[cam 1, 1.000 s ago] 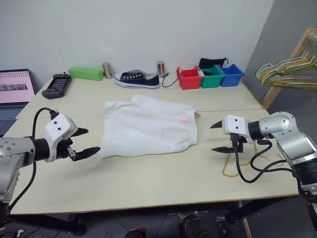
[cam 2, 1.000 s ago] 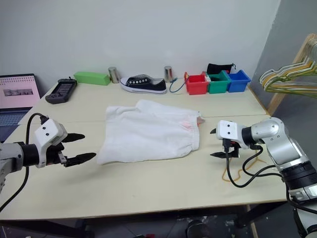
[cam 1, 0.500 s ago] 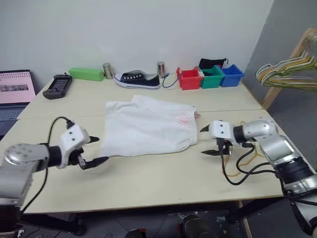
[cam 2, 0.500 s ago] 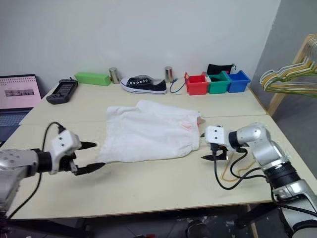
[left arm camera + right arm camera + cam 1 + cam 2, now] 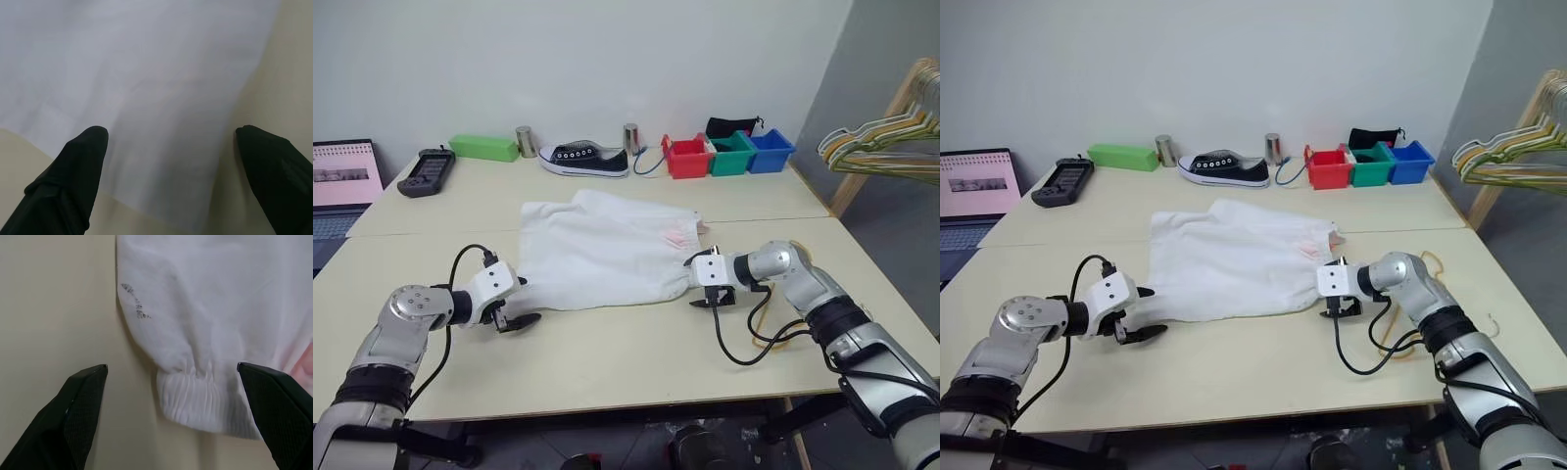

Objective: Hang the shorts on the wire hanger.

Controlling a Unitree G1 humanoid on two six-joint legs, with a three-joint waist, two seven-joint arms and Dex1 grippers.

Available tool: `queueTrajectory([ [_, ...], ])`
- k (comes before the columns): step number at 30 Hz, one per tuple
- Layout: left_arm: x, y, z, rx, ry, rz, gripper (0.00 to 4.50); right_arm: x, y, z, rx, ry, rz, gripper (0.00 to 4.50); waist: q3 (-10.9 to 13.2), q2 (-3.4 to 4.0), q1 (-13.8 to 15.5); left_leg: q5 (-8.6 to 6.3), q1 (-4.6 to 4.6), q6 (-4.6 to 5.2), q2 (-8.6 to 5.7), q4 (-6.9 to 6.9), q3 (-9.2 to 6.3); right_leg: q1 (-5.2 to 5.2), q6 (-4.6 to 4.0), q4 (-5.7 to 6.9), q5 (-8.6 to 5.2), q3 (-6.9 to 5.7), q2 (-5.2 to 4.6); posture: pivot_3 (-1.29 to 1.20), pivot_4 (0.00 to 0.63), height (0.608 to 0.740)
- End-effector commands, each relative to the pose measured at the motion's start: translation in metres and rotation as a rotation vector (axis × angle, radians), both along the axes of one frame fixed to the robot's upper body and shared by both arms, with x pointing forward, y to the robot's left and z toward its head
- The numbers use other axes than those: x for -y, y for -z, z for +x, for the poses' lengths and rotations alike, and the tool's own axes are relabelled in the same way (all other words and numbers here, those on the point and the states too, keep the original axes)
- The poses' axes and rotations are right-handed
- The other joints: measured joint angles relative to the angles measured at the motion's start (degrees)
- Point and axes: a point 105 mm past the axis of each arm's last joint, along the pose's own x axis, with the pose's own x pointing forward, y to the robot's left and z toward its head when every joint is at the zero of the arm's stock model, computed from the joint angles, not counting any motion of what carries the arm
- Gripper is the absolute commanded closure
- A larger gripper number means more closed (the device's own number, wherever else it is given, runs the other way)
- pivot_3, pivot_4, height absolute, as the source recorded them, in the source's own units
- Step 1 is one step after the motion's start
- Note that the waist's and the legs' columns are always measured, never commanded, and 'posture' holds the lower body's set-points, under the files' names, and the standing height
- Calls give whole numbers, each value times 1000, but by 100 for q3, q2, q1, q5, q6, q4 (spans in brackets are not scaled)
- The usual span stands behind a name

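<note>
Left eye view shows the white shorts [image 5: 607, 250] lying flat in the middle of the pale surface [image 5: 636, 343]. The waistband end, with a faint pink mark, points to the right edge of the surface.

The left gripper [image 5: 514, 305] sits low at the corner of the shorts nearest the left and front edges. Its jaws are wide open and hold nothing. In the left wrist view one black finger [image 5: 73, 176] is on each side of the white cloth.

The right gripper [image 5: 697, 282] is at the waistband corner nearest the front edge. Its jaws are wide open too and hold nothing. The right wrist view shows the gathered waistband [image 5: 205, 399] between the two fingers [image 5: 73, 416].

The wire hanger [image 5: 781, 323] lies on the surface near the right edge, partly under the right arm and a black cable.

Along the back edge stand a black sneaker [image 5: 584, 158], a green box [image 5: 483, 146] and red, green and blue bins [image 5: 728, 152].
</note>
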Motion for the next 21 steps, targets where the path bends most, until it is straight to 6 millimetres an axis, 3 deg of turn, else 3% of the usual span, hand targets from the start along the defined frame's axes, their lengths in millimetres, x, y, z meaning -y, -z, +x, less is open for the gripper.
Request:
queueTrajectory([
  [1,0,5,7,-14,-1,9,56,-3,-5,10,17,20,9,0,-2,-3,-2,0,23,0,0,0,-1,26,10,-2,-6,0,1,-138,0,740],
  [3,1,8,8,-28,6,11,56,-6,-6,12,12,22,14,0,-13,-3,-9,-1,75,0,0,-1,-2,80,24,-9,-16,0,1,-142,0,740],
  [6,1,9,10,-38,11,10,613,-11,-8,14,3,23,36,569,-34,2,-19,0,84,0,0,-1,-3,87,29,-9,-11,2,1,-147,0,740],
  [21,6,-2,23,13,10,-5,3970,-17,-15,27,45,73,79,4363,-46,9,-26,2,75,3,-1,-1,-17,79,31,-8,-6,0,5,-148,0,740],
])
